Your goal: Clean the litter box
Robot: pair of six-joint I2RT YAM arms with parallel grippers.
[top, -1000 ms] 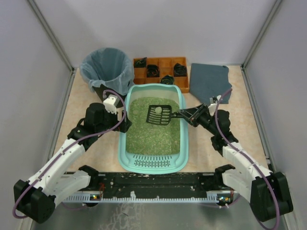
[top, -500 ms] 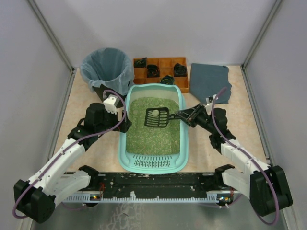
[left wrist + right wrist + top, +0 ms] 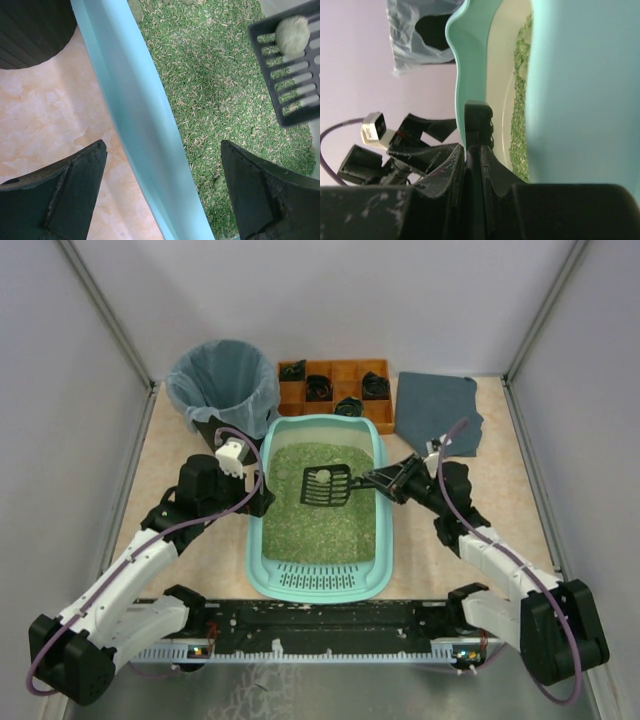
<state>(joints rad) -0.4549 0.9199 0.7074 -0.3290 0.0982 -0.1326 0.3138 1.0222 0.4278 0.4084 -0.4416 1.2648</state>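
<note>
**While the scoop hangs over the litter, the left claw straddles the box wall**

Where the right wrist view looks along the handle, the scoop head is hidden behind the teal wall and most of the frame is blur. The left claw's tips are hard to make out from the top view. The black items in the orange compartmented tray (image 3: 345, 370) are too small to identify.

Left claw (image 3: 160, 190): wide apart, holding nothing. One finger (image 3: 70, 190) is outside over the beige marbled table (image 3: 440, 550), the other inside over the litter. The box's left wall runs between them; can't tell if either touches it.

Right claw (image 3: 385, 480): clamped narrow on the thin handle of the black slotted plastic scoop (image 3: 327, 485), coming in over the box's right rim. The scoop sits roughly level above the litter and carries one round grey-green clump (image 3: 292, 34) on its slats.

The large light-teal rectangular plastic litter box (image 3: 318, 581) sits mid-table between the arms, with its slotted lip at the near end. It has smooth walls and rounded corners, and is filled with green pellet-like granules.

Behind it: black ribbed bin with a crinkled clear bag (image 3: 222, 385) at back left, tray centre, flat grey-blue cloth (image 3: 437, 410) at back right.
</note>
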